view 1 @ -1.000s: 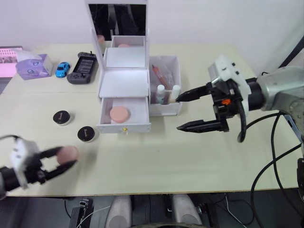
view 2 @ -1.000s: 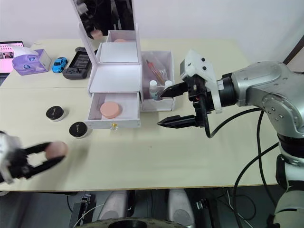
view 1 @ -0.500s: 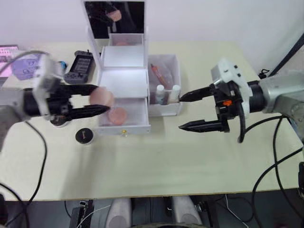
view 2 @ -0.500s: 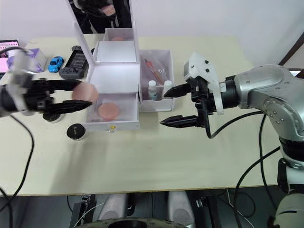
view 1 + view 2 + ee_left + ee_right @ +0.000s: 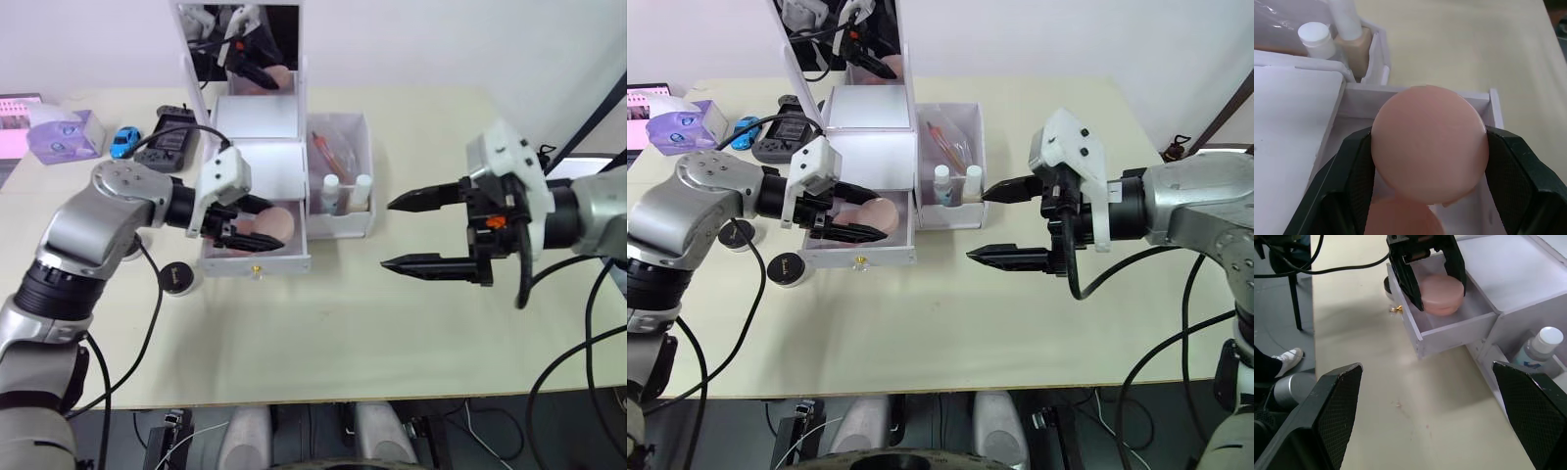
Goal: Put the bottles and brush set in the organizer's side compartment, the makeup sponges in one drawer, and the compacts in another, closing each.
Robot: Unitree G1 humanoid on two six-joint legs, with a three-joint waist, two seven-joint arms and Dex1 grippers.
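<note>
The left gripper [image 5: 257,224] clasps a pink makeup sponge [image 5: 1429,142] by its rim over the organizer's [image 5: 257,171] open drawer [image 5: 257,260]; soft and light, it likely squashes under pressure, while the right gripper [image 5: 423,231] hangs spread and empty

Materials and finishes as I read them from my screens

The makeup sponge [image 5: 1429,152] looks soft and matt, faintly dimpled like foam; the pads [image 5: 1520,176] gripping it are black with a fine cross-hatched rubbery texture; the organizer [image 5: 257,171] is smooth white plastic with a slight sheen, its mirror lid [image 5: 240,39] glossy and reflective; the drawer knob [image 5: 1397,309] gleams like gold metal; the table [image 5: 323,333] is a pale, smooth matt surface; my right arm [image 5: 1190,201] wears satin silver metal.
</note>
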